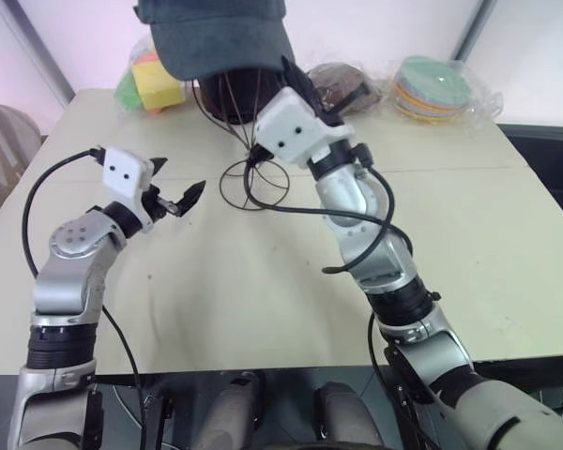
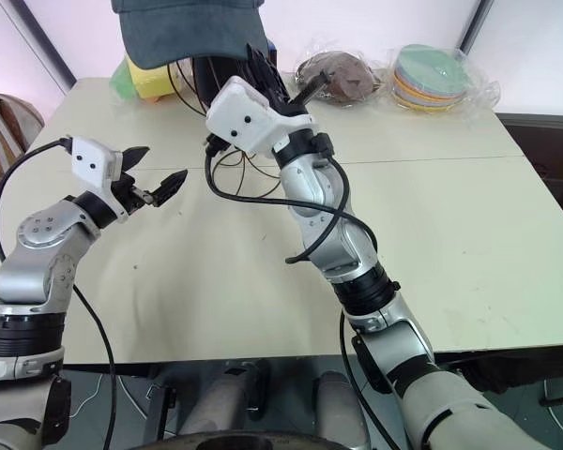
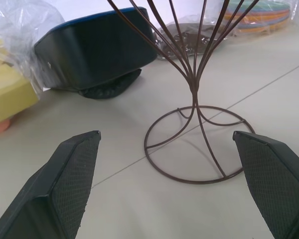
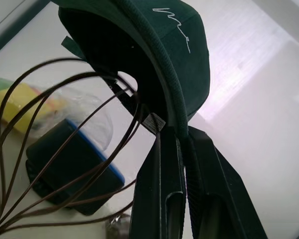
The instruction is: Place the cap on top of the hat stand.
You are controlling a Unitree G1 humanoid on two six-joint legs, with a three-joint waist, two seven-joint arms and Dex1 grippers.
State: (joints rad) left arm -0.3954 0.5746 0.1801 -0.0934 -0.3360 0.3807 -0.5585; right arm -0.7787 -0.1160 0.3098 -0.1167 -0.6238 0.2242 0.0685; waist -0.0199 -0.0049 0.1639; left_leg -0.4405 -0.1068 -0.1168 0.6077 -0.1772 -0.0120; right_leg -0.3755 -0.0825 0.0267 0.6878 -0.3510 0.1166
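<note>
**Cap held over the wire stand**

The right gripper (image 4: 182, 149) has its jaws clamped on the rim of the cap (image 1: 220, 37), which sits at the top centre of the left eye view, over the head-shaped cage of the hat stand (image 1: 253, 183). The stand's round base rests on the table (image 1: 450, 244) just below the middle of the upper frame. The left gripper (image 1: 174, 192) hovers at centre left, jaws apart, near the stand's base without touching it. A blue-black box (image 3: 97, 47) lies behind the stand, and pastel round discs (image 1: 432, 84) sit at upper right.
</note>
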